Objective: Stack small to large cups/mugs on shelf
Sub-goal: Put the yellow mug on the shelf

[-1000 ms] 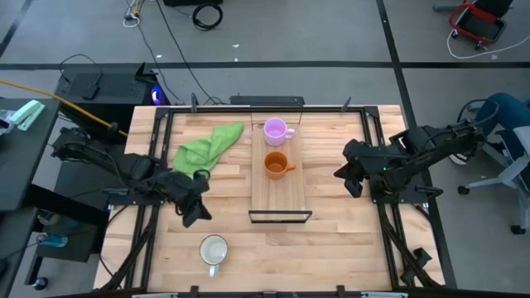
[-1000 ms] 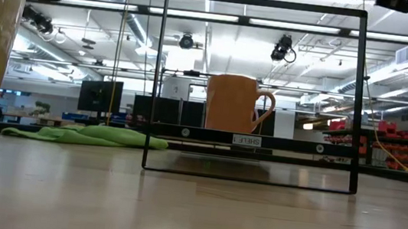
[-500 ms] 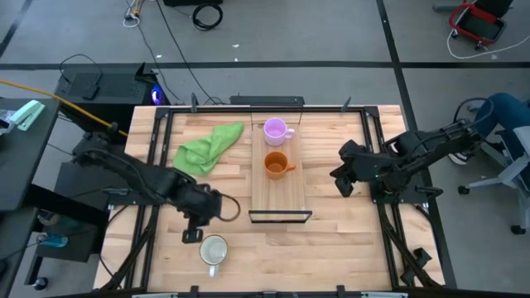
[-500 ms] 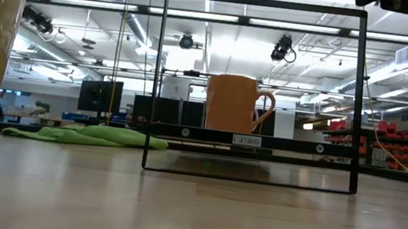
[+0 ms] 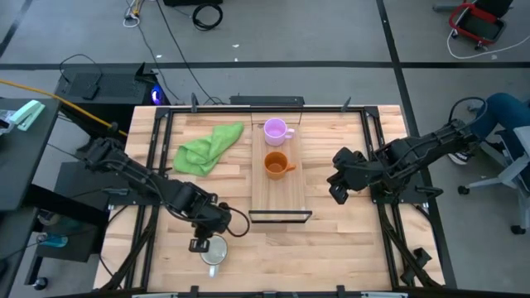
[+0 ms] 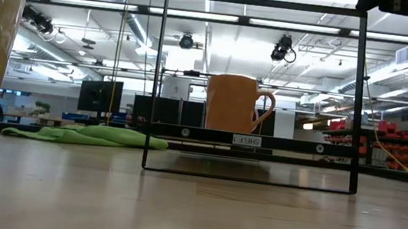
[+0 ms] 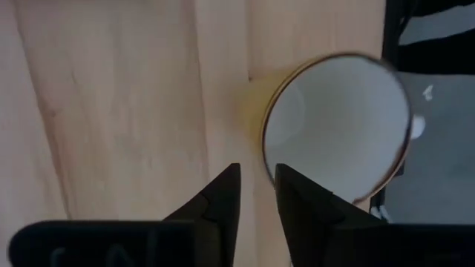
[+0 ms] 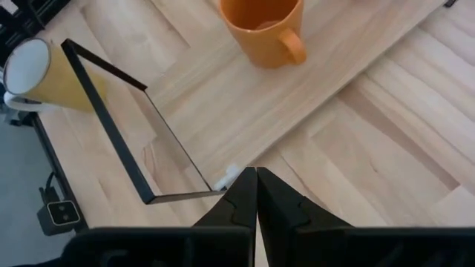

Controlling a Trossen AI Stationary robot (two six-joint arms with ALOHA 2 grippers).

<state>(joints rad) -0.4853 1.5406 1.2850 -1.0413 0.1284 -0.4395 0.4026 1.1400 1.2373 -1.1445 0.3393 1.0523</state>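
Slatted tabletop (image 5: 331,240), left arm closing on the last mug

Left gripper (image 5: 201,242) has swung from beside the green cloth (image 5: 203,146) to just over the white mug (image 5: 214,250), fingers slightly parted and empty (rim ahead of them), so pickup looks next. Purple mug (image 5: 275,129) and orange mug (image 5: 276,164) stand on the shelf (image 5: 279,199); right gripper (image 5: 336,189), pinched closed, waits beside the shelf.

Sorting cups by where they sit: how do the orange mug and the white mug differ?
The orange mug stands on the shelf; the white mug stands on the tabletop, off the shelf. The left gripper hovers at the white mug; no gripper is at the orange one. Both are upright.
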